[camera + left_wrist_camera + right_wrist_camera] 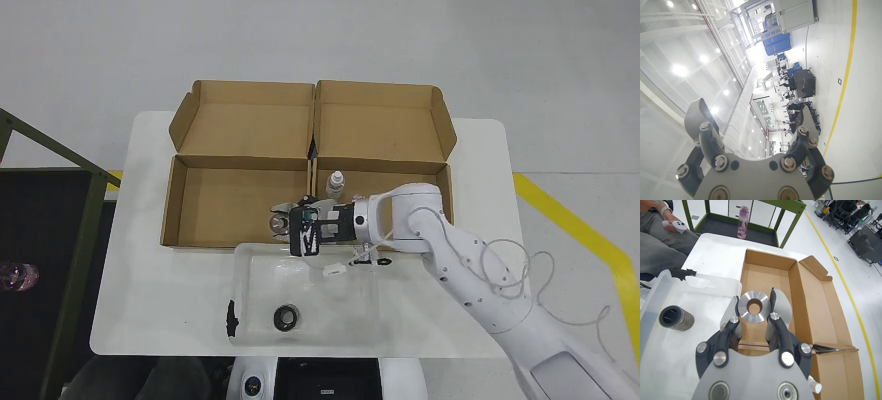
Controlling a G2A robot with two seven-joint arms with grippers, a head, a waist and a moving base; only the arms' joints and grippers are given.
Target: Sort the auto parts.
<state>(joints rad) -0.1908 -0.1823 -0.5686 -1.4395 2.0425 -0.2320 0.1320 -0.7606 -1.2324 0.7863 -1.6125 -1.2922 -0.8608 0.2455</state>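
My right gripper [754, 295] is shut on a shiny metal ring [743, 307] with a round hole in its middle. It holds the ring high above the near right corner of the left cardboard box [770, 275], beside the far wall of the clear plastic bin [702, 283]. From the top view the right gripper [283, 222] and the ring [277, 222] sit at that box's near edge. A dark cylindrical bearing [676, 317] lies in the bin [245, 262]. My left gripper [753, 113] is open, holds nothing and points up into the room.
A second open cardboard box [400, 175] stands to the right with a small white part [337, 182] in it. Small white [333, 268] and black [383, 261] bits are on the bin's left wall. A green cart [745, 232] with a pink bottle stands beyond the table's left side.
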